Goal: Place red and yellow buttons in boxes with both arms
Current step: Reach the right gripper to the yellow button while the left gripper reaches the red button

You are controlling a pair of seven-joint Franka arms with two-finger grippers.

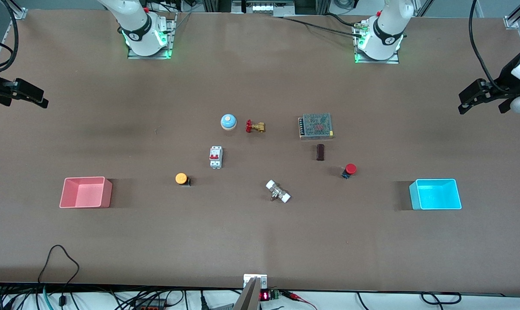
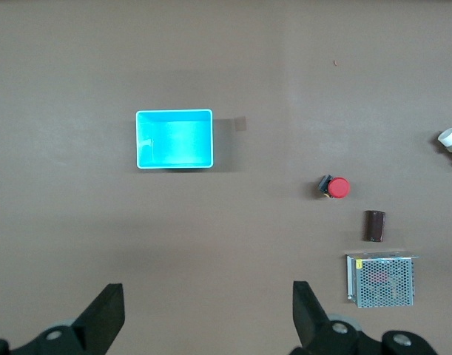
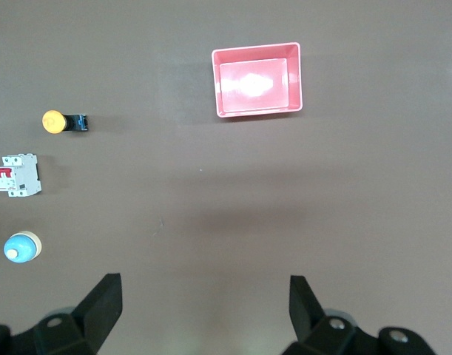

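The red button (image 1: 350, 169) lies on the table toward the left arm's end, also in the left wrist view (image 2: 336, 188). The yellow button (image 1: 181, 178) lies toward the right arm's end, also in the right wrist view (image 3: 55, 121). The pink box (image 1: 86, 192) (image 3: 257, 80) and the cyan box (image 1: 435, 194) (image 2: 174, 139) stand empty at the two ends of the table. My left gripper (image 1: 464, 105) (image 2: 207, 296) is open and empty, high over the left arm's end. My right gripper (image 1: 42, 102) (image 3: 203, 285) is open and empty, high over the right arm's end.
Mid-table lie a blue dome bell (image 1: 228, 122), a brass valve with a red handle (image 1: 255, 126), a white circuit breaker (image 1: 216, 157), a metal mesh power supply (image 1: 315, 125), a dark brown block (image 1: 320, 152) and a white-capped metal fitting (image 1: 278, 191).
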